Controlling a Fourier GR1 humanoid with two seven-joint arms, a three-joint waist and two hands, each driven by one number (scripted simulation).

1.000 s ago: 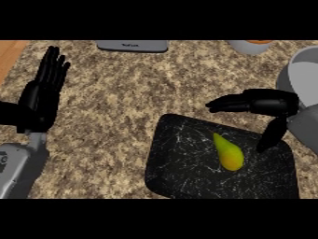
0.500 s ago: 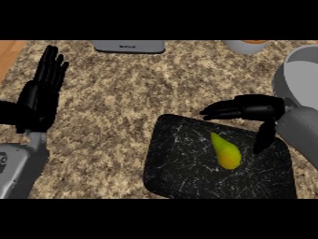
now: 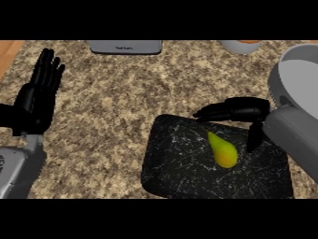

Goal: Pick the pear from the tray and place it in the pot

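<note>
A: Item one?
B: Table (image 3: 134, 88), speckled brown-and-cream granite look; a strip of orange wood grain shows at its left edge.

A: Item two?
B: Tray (image 3: 182, 172), black, squarish with rounded corners, fine white scratch marks, near the table's front edge. On it lies the pear (image 3: 222, 149), yellow-green, smooth, teardrop shaped, narrow end towards the far edge.

A: Pot?
B: Pot (image 3: 306, 88), grey, round, matte, at the right edge (only part in view).

A: Hands?
B: Right hand (image 3: 240, 111), black, over the tray's far edge, fingers nearly straight and together, thumb pointing down beside the pear, enclosing nothing. Left hand (image 3: 36, 100), black, resting near the left edge, fingers straight and upward.

A: Anything written?
B: A grey flat object (image 3: 125, 46) at the far edge carries small lettering, unreadable. A whitish vessel (image 3: 242, 45) sits further right.
</note>
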